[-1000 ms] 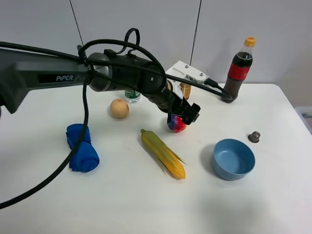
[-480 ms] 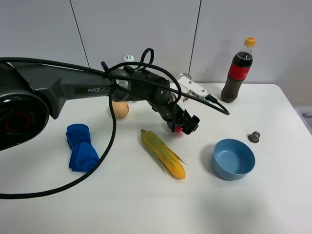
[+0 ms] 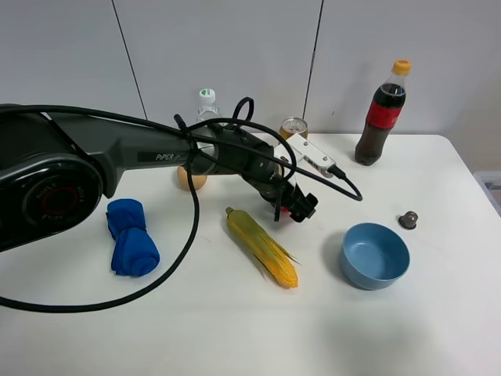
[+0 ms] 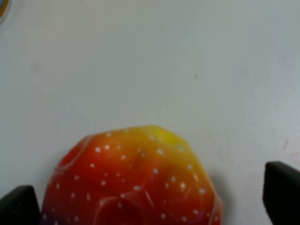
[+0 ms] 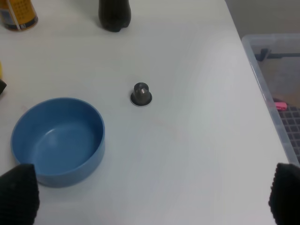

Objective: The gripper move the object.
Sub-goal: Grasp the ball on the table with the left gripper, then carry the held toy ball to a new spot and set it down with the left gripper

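Note:
The object, a small mottled ball (image 4: 136, 183), fills the left wrist view in red and yellow with white specks and rests on the white table (image 4: 150, 61). My left gripper (image 4: 150, 201) is open, with one black fingertip on each side of the ball and table showing in the gaps. In the exterior view the gripper (image 3: 293, 207) sits low over the ball and hides nearly all of it. My right gripper (image 5: 152, 192) is open and empty above the table's right part, and it is out of the exterior view.
A corn cob (image 3: 261, 247) lies just in front of the left gripper. A blue bowl (image 3: 374, 254) and a small dark cap (image 3: 408, 219) are to the right. A tan ball (image 3: 190, 178), water bottle (image 3: 207, 106), can (image 3: 293, 129), cola bottle (image 3: 382, 113) and blue cloth (image 3: 131, 237) stand around.
My left arm has swung and come down, bringing the gripper lower around the ball. The ball showed beside the jaws before and is now mostly covered. The tops of the can and water bottle are uncovered.

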`<state>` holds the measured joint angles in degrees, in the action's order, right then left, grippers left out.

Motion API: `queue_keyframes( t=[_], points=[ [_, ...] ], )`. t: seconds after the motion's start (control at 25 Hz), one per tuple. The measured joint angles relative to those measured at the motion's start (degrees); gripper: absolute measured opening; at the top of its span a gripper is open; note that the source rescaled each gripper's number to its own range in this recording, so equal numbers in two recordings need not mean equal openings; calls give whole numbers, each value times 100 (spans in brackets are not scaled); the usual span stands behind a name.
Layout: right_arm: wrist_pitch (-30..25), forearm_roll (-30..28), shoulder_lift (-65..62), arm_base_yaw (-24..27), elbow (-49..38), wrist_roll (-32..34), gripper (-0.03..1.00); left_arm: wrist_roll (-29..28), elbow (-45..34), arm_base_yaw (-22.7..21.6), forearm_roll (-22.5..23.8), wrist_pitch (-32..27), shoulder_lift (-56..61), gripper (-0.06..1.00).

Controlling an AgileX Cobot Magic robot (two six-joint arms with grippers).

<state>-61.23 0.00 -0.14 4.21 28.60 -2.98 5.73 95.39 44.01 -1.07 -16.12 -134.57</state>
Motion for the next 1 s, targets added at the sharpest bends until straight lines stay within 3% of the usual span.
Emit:
queue_keyframes(
  t=[0.16, 0.24, 0.28, 0.36, 0.44, 0.68, 1.0],
  points=[
    [0, -30, 0, 0, 0, 0, 100, 0, 0, -24, 30, 123, -7, 87],
    [0, -30, 0, 0, 0, 0, 100, 0, 0, -55, 107, 134, -12, 81],
    [0, -30, 0, 0, 0, 0, 100, 0, 0, -74, 107, 148, -12, 72],
    [0, 0, 0, 0, 0, 0, 100, 0, 0, -102, 137, 176, -12, 45],
    [0, 0, 0, 0, 0, 0, 100, 0, 0, -109, 137, 194, -12, 2],
    [0, -30, 0, 0, 0, 0, 100, 5, 0, -109, 163, 132, 21, 2],
    [0, 0, 0, 0, 0, 0, 100, -39, 0, -93, 183, -1175, 1645, 2]
  ],
)
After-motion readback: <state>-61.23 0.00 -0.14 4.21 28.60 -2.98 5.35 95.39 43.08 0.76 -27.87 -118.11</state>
